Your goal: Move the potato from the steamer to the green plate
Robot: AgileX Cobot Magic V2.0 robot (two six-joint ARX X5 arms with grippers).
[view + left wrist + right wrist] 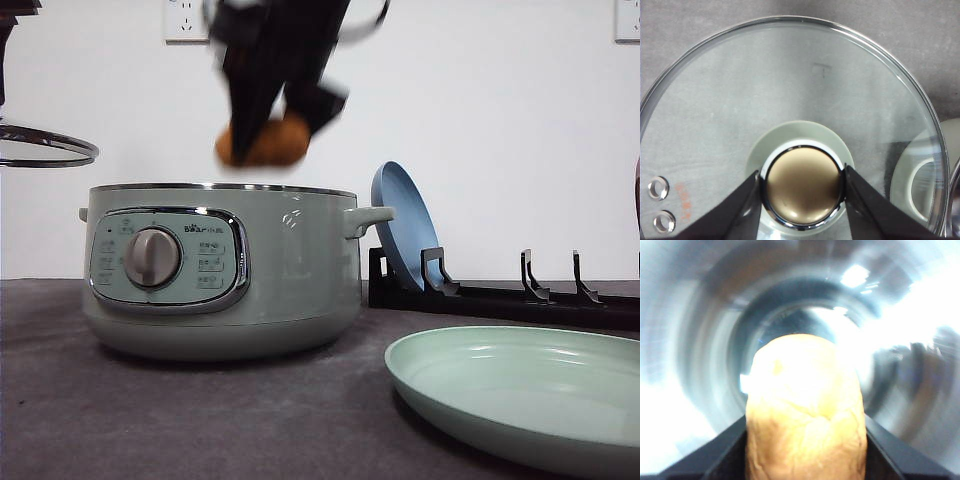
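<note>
Right claw [268, 140]: clamped on the potato, one dark finger on each side; blurred in the front view, so finger detail is hard to read.
Potato [264, 143]: orange-brown lump between the right claw's fingers, in the air above the open pot and clear of its rim. In the right wrist view the potato [805, 415] sits between the two black fingers [705, 455], with the blurred silver inside of the pot behind it.
Pot [225, 270]: pale green steamer on the grey table, directly below the right claw; lid off, dial and control panel facing the camera.
Green plate [520, 395]: flat on the table, below the right claw and off to its right, beside the pot, nothing on it.
Left claw [802, 187]: closed on the round knob [801, 186] of the glass lid [790, 100], a finger pressed on either side.
Lid in the front view [45, 148]: held level in the air at the far left, higher than the pot rim.
Blue plate [405, 225]: standing on edge in the black rack [500, 290] behind the green plate.
</note>
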